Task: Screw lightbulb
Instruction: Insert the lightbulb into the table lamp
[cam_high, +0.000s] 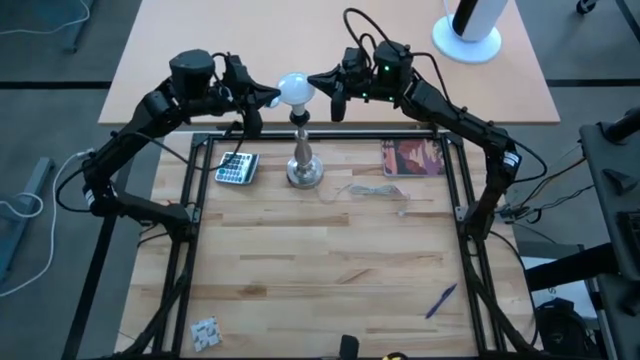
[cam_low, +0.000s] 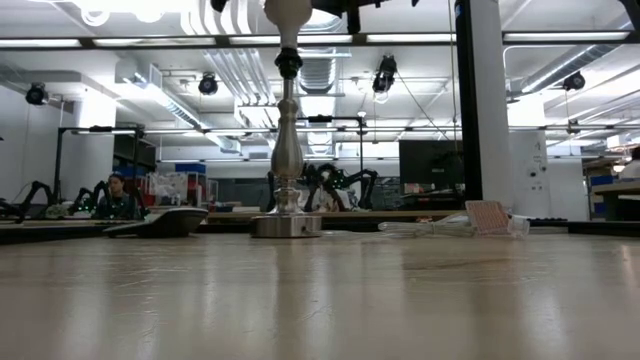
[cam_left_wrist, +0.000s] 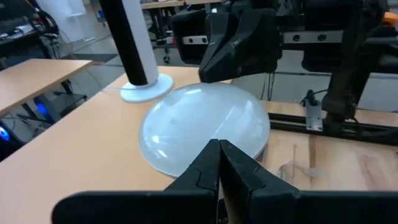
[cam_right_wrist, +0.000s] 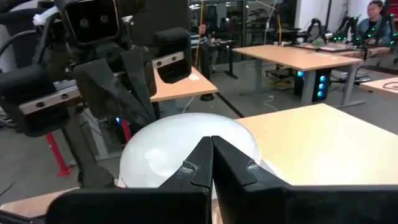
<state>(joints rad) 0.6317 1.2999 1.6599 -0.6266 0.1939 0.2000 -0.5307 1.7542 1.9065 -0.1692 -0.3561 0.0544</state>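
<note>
Two pincers flank the lightbulb (cam_high: 296, 89), which sits atop the silver stand (cam_high: 304, 160) on the tabletop (cam_high: 330, 270). The left pincer (cam_high: 272, 97) and the right pincer (cam_high: 314, 80) each have fingers pressed together, tips against the bulb, gripping nothing.

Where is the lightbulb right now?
In the high view the lightbulb sits atop the lamp stand at the table's far middle, between the shut left gripper and right gripper.
</note>
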